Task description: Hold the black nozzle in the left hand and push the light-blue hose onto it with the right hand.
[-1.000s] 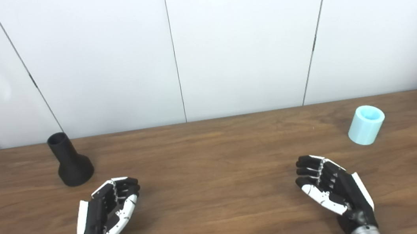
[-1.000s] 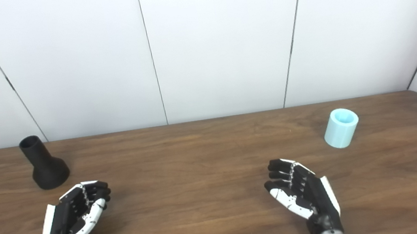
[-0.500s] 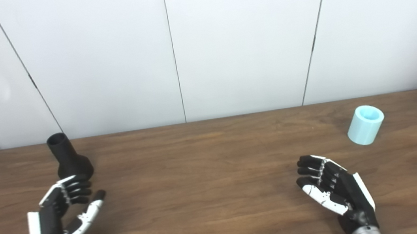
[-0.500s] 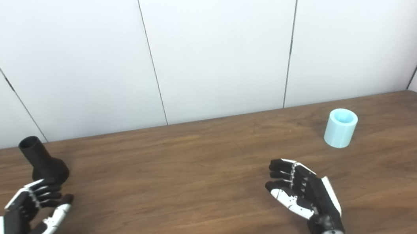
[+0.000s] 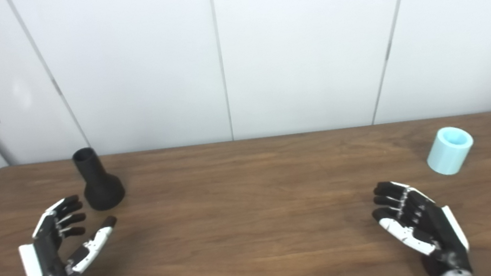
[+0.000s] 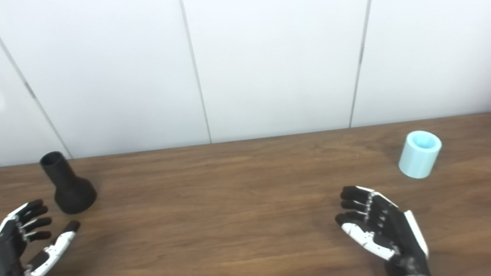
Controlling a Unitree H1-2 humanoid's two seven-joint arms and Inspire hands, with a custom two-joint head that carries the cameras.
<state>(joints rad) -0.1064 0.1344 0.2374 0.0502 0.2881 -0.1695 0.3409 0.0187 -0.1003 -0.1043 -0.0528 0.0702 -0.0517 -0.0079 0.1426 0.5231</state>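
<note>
Both forearms are cut off by the bottom edge, and no writing can be read on anything. One black nozzle is seen upright at the table's far left, wide end down, and one light-blue hose piece at the far right, its opening tilted up. The left hand is spread and empty just short of the nozzle, while the right hand is loosely curled, empty, and well apart from the hose.
</note>
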